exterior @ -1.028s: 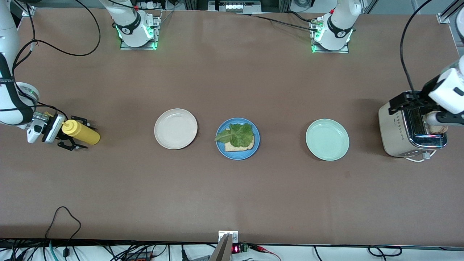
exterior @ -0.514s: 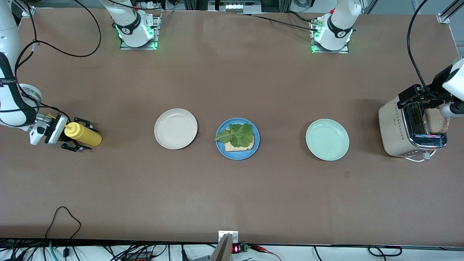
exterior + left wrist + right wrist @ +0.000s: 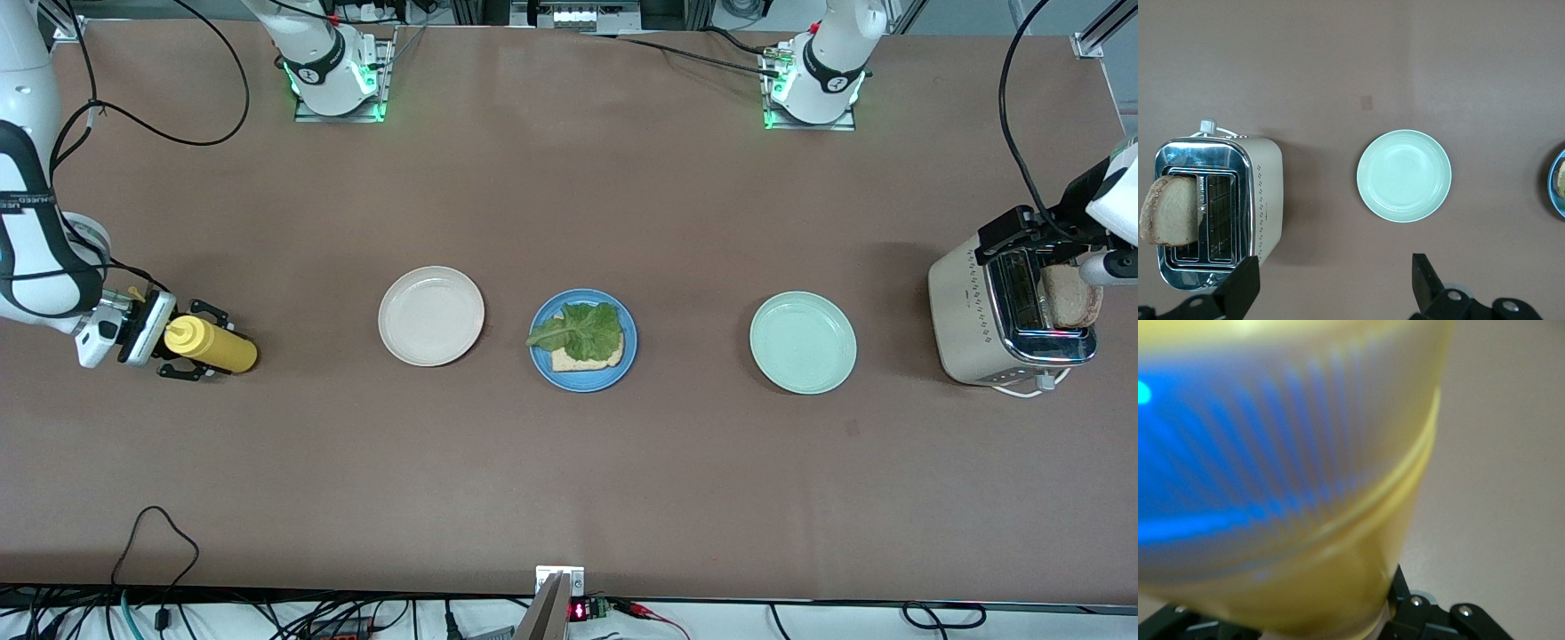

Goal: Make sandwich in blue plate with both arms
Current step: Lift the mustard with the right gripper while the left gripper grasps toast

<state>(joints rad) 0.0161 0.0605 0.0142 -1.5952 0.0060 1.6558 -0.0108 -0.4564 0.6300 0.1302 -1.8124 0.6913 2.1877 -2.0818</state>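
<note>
Front view. We find the blue plate [image 3: 583,340] at the middle of the desk [image 3: 569,480], between a cream-white plate [image 3: 431,316] and a mint-green plate [image 3: 803,342]. On it lies one bread slice [image 3: 587,356] with a lettuce leaf [image 3: 576,329] on top; the sandwich lacks its upper slice, so we judge the task about half done. The second slice [image 3: 1073,296] stands in the toaster [image 3: 1009,311] at the desk edge by the left arm's end. The left hand [image 3: 1045,244] hangs over the toaster, presumably stationed there to lift that slice out. At the desk edge by the right arm's end, the right hand [image 3: 191,342] brackets a yellow squeeze bottle [image 3: 212,348], its fingers set on either side of the body. We judge the sauce is wanted for the open sandwich.

Left wrist view. The left hand [image 3: 1331,283] is spread wide and empty, both fingers [image 3: 1239,285] clear of the toaster [image 3: 1218,210]. The slice [image 3: 1170,210] leans out of its slot, offering an edge to pinch. The mint-green plate [image 3: 1403,175] sits bare, and the blue plate [image 3: 1559,183] shows only at the frame edge.

Right wrist view. The bottle [image 3: 1305,487] fills the frame, close against the camera. The right hand has closed on the bottle and grips it.
</note>
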